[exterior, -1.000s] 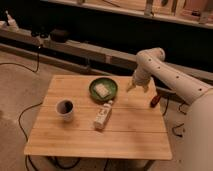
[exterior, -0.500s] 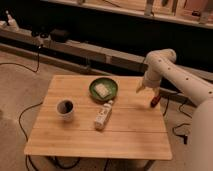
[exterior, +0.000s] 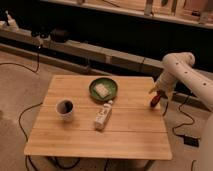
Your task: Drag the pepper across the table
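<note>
The robot's white, round-jointed arm (exterior: 186,75) reaches in from the right and bends down to the right edge of the low square worktop (exterior: 130,135) of light wooden planks. Its hand (exterior: 157,94) hangs just above that edge, about level with the far third of the top. Directly under the hand is the small slim red pepper (exterior: 154,102), lying aslant on the worktop with its far end at the right rim. The hand is open and not gripping the pepper. Well apart from it, toward the far middle of the worktop, sits a round dark green plate (exterior: 94,93) with a pale square piece of food (exterior: 102,89) on it. Just in front of the plate a white bottle lies on its side, its neck pointing toward the plate. To the left of the bottle, near the left side, stands a white mug (exterior: 65,109) with a dark inside. A black cable (exterior: 24,112) loops over the pale floor to the left of the worktop, and another black cable (exterior: 181,120) trails on the floor to the right, below the arm.
</note>
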You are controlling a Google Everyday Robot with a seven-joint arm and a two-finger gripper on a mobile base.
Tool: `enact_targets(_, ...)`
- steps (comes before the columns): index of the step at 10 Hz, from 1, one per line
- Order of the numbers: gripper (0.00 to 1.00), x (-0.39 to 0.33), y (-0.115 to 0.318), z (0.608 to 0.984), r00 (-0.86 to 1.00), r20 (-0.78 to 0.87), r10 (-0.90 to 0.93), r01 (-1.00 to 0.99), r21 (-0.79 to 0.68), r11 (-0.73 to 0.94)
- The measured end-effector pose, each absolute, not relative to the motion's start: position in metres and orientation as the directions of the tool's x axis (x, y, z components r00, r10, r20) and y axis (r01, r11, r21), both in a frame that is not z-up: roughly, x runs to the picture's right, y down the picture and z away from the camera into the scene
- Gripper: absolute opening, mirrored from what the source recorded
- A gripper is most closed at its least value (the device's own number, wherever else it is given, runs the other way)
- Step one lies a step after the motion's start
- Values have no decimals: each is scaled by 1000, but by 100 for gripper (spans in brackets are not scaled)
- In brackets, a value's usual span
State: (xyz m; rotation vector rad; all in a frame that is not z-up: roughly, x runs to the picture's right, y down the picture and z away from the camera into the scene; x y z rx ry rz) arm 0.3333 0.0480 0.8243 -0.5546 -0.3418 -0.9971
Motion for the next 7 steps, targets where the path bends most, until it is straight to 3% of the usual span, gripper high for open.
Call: enact_targets(7, 66, 349, 67, 865, 565, 481, -670, 825, -347, 447)
